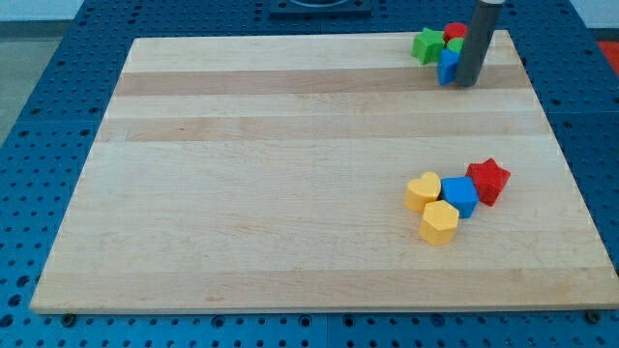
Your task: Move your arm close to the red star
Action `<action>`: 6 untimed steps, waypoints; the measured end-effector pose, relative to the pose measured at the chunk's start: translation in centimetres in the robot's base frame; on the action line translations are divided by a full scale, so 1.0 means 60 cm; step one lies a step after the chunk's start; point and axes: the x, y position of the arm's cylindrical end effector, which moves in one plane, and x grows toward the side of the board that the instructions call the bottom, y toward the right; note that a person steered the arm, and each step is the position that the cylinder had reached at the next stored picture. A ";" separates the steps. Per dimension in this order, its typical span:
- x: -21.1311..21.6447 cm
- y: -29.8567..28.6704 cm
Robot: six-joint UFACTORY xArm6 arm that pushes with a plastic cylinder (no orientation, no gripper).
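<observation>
The red star [488,180] sits toward the view's lower right of the wooden bench [290,174], touching a blue block [460,196] on its left; beside them are a yellow heart [423,191] and a yellow hexagon [439,222].

It looks small, rigid and light, likely to slide easily (a nudge on a flat side should do; nothing needs grasping).

My tip [466,83] rests at the view's top right, well apart from the star, against a second cluster: one green star [427,44], one red block [455,32], one blue block [447,66], and a green sliver, mostly hidden.

No gripper exists here, only the rod.
</observation>
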 end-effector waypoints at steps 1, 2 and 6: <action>-0.005 -0.003; 0.015 -0.003; 0.225 0.095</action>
